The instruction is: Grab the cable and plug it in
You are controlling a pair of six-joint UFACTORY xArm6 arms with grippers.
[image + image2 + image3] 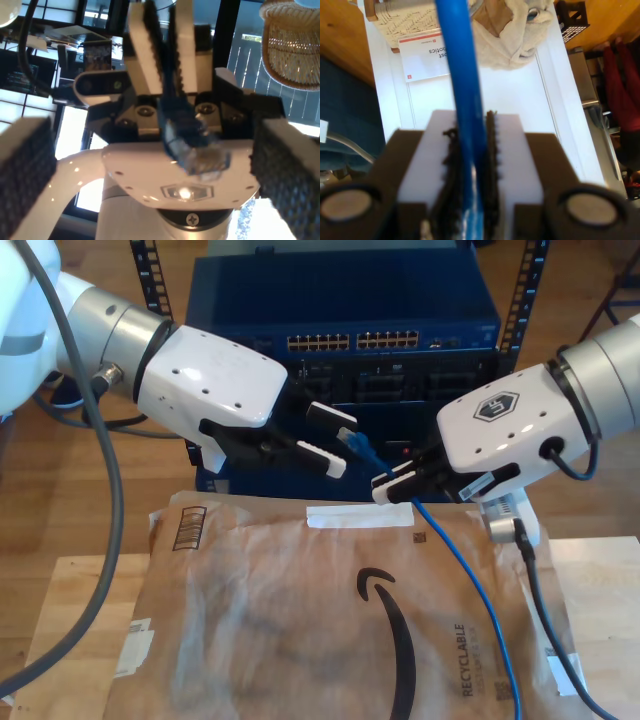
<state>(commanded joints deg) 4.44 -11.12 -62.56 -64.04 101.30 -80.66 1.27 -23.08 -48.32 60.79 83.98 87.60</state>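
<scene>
Cable (465,100) clamped in my second gripper (393,486); plug between my first gripper's (338,443) parted jaws.

1. A light wooden table (70,620) carries the scene in the exterior view.
2. A large brown paper mailer (300,620) lies flat on it, covering most of the top, with a black arrow logo and a recycling mark.
3. The blue cable (480,590) trails over the mailer toward the exterior view's lower right.
4. A dark grey cable (545,630) runs down beside it.
</scene>
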